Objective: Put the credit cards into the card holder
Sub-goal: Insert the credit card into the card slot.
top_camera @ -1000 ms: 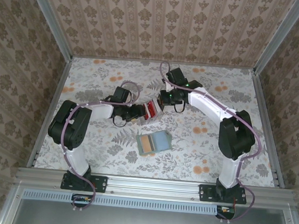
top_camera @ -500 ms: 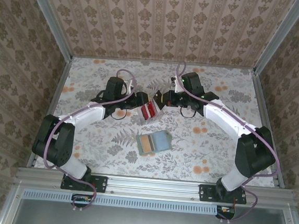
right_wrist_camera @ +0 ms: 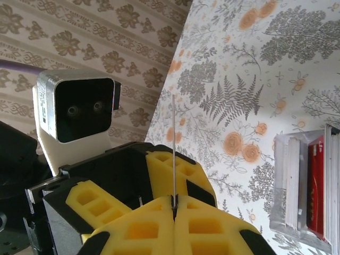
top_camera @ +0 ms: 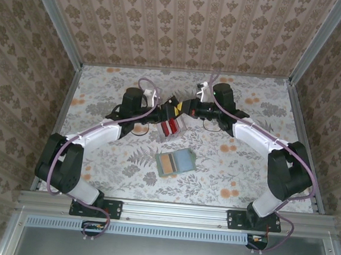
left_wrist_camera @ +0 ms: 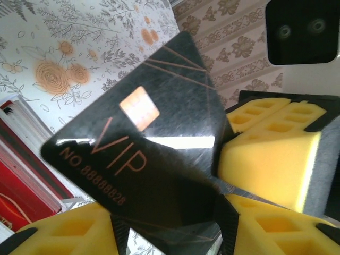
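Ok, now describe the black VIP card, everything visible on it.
The black card is thin, glossy and plastic-looking, with rounded corners, fine copper lines, a copper chip and copper lettering reading VIP and NO 88888828. Light glares off its face. It is held off the table, tilted in the left wrist view and edge-on, upright, in the right wrist view. There the right gripper pinches its lower edge between yellow foam pads.
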Robot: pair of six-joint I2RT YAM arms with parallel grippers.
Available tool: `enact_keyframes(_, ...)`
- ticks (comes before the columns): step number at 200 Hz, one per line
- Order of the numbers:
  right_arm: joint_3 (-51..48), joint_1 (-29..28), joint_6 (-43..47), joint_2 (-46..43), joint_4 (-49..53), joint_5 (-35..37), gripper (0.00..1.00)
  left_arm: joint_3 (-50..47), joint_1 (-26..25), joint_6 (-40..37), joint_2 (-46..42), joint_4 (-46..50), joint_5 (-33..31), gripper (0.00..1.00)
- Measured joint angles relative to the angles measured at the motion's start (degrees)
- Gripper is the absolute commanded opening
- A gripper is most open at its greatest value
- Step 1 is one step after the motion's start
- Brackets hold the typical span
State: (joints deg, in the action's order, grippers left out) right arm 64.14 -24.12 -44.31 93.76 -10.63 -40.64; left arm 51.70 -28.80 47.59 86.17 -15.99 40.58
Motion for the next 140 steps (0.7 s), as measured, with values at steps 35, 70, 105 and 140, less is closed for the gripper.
enact_keyframes(35, -1.7, 0.1, -2.0, 0.2, -3.5, -0.6, 0.05, -0.2, 0.3, 2.1, 0.0, -1.3, 0.4, 0.37)
enact_keyframes(70, -3.6, 0.2, -2.6, 0.2, -5.8, -0.5, 0.06, -1.8, 1.1, 4.4, -0.4, -2.8, 0.7, 0.19)
enact_keyframes(105, -4.2, 0.3, -3.1, 0.2, -6.0, -0.5, 0.19, -2.8, 1.5, 5.6, -1.7, -4.4, 1.5, 0.00)
enact_keyframes(140, -4.1, 0.7, -1.4, 0.1, -3.3, -0.1, 0.36, -2.9, 1.5, 5.4, -2.3, -5.4, 1.7, 0.00)
